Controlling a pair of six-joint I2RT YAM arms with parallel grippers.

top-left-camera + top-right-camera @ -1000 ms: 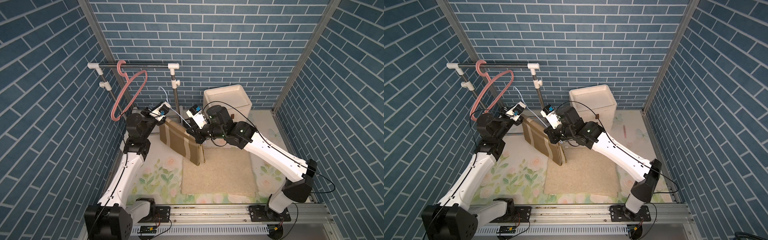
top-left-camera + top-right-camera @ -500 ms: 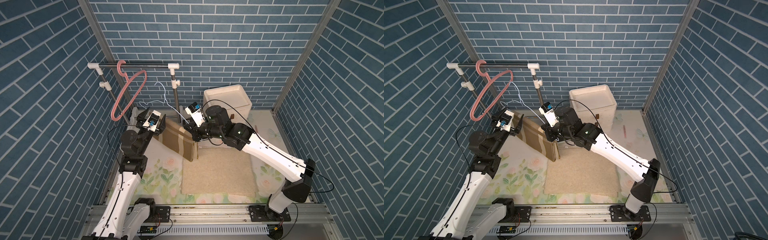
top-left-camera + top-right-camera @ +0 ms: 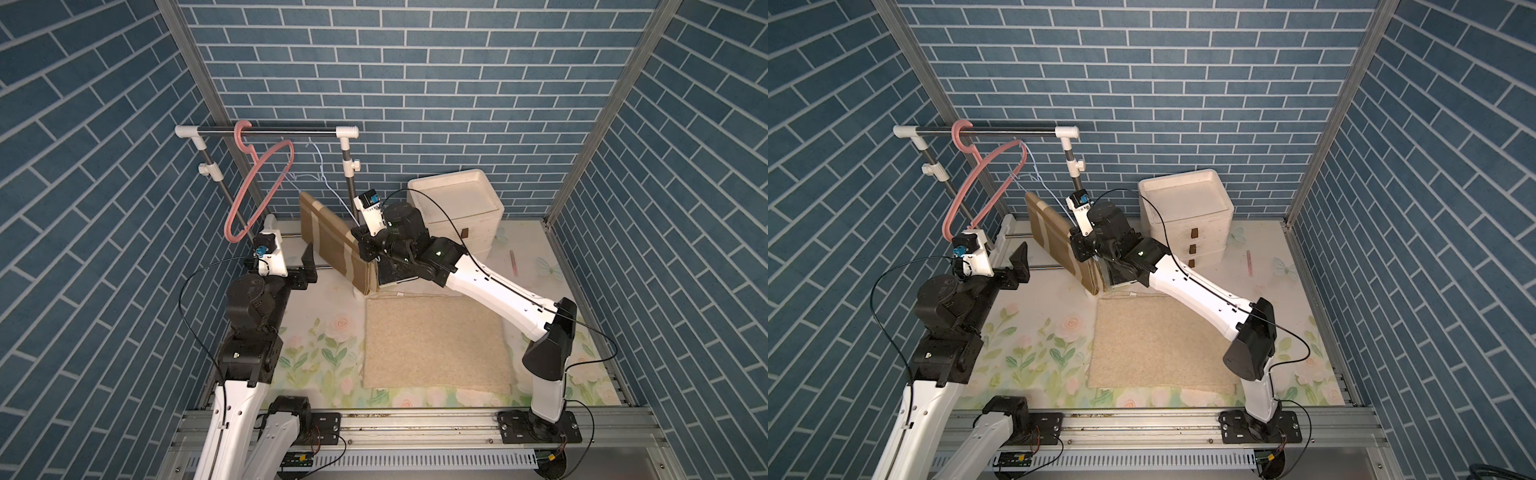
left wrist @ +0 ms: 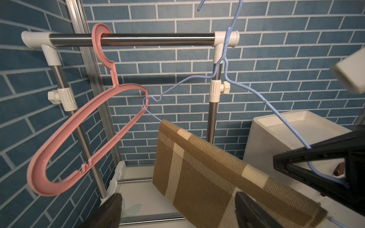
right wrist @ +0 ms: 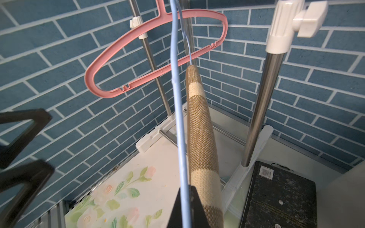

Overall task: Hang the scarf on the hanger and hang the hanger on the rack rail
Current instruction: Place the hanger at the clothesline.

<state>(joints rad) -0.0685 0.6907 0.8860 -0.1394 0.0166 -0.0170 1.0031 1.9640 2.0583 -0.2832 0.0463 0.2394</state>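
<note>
Between the two arms, near the clothes rack, the brown-and-cream striped scarf (image 3: 332, 241) (image 3: 1054, 239) (image 4: 207, 177) (image 5: 201, 128) hung folded over the lower bar of a blue wire hanger (image 4: 265, 101) (image 5: 178, 118). Its long axis followed that bar on a slant. The high end pointed toward the back wall and the pink plastic hanger (image 4: 36, 173), and the low end dropped toward the right gripper (image 3: 365, 249) (image 3: 1081, 249). Both halves draped down from the fold. The wire hanger's hook pointed up toward the rack's steel rail (image 3: 286, 132) but was not on it. Its far corner sat close to the pink hanger's tip, and contact could not be judged.

The right gripper was clamped on the wire hanger's low corner, beside the scarf's lower end. The left gripper (image 3: 306, 270) (image 3: 1019, 266) had its jaws spread wide, held nothing, and stood apart from the scarf.

A second before, the left gripper had been closed at the scarf's upper end. Since then it had let go and drawn back toward its own base. The right gripper kept its hold and carried the hanger and scarf higher and farther back, so the upper end came nearer the pink hanger. A white drawer unit (image 3: 457, 199) and a beige mat (image 3: 432, 336) had not moved.
</note>
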